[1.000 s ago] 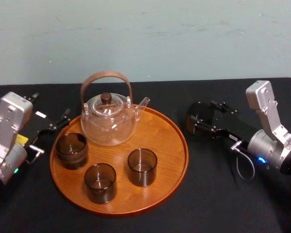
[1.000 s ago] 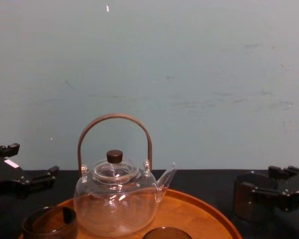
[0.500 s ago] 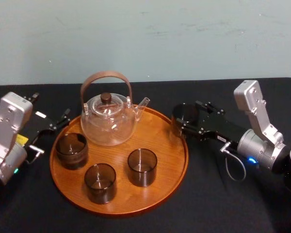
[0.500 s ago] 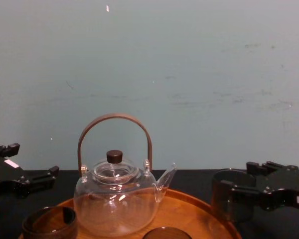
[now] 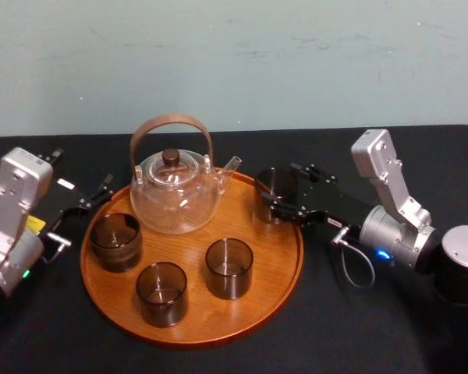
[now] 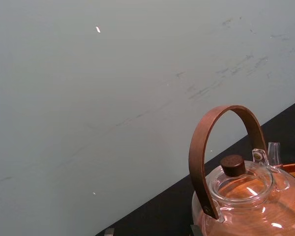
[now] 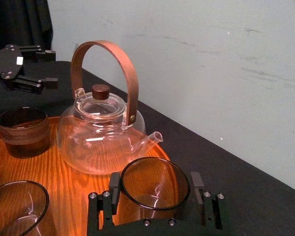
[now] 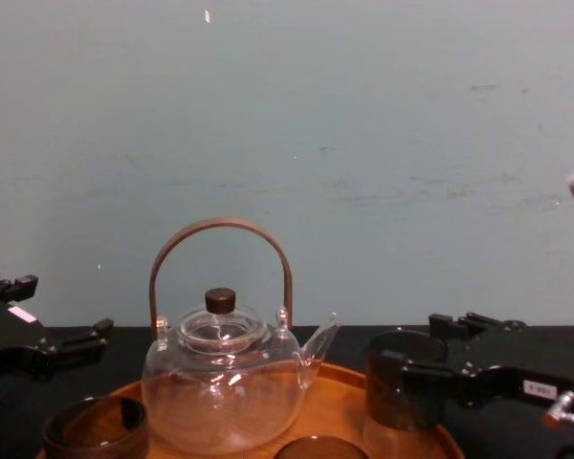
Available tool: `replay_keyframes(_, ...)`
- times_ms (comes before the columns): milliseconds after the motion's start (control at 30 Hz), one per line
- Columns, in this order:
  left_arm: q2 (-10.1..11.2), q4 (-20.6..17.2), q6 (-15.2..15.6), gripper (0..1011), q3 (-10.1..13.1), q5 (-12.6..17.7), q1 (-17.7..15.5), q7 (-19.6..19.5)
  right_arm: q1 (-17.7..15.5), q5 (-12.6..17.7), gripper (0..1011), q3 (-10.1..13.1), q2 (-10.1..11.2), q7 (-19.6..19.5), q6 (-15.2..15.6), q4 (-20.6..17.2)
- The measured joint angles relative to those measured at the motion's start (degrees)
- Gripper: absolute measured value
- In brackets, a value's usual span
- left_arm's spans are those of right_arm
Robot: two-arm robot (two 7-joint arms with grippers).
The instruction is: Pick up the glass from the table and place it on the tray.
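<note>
Surface: the table point(image 5: 374, 327), black and matte, set before a pale blue-green wall point(image 5: 296, 62).

On it, centre-left: the tray point(image 5: 274, 257), round, orange-brown wood with a low rim.

On the tray, at the back: a teapot point(image 5: 175, 195) of clear glass, with a brown arched handle, a dark knob on the lid and its spout pointing to the robot's right.

On the tray, in front of the teapot: three dark tinted cups, upright and apart from one another.
- The left cup point(image 5: 115, 240) is near the rim.
- The front cup point(image 5: 161, 292) is nearest the robot.
- The middle cup point(image 5: 228, 267) is right of centre.

Task item: the glass point(image 7: 155, 184), tinted and upright with its open end up. It is at the tray's back right edge, just beside the teapot's spout and apart from it. In the head view it overlaps the rim, and in the right wrist view the tray's wood shows through it. Whether its base rests on the tray cannot be told.

Holder: the right gripper point(image 5: 274, 195), black, reaches in from the right over the table. Its jaws are clamped on the glass, one finger on either side.

Idle: the left gripper point(image 7: 48, 66) is just off the tray's left rim, above the table. Its jaws are spread apart with nothing between them.
</note>
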Motion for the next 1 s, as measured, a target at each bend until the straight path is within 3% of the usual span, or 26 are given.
replay_keyframes(300,0.0,0.0,0.0,1001,0.0,0.0,0.0,0.0,2.0,-0.2,875,-1.5,-1.4,0.7,-0.9,3.1)
replay_keyframes(1000,0.0,0.0,0.0,1001,0.0,0.0,0.0,0.0,3.4,-2.0,874,-3.9,-3.2,0.0,-1.1,5.0)
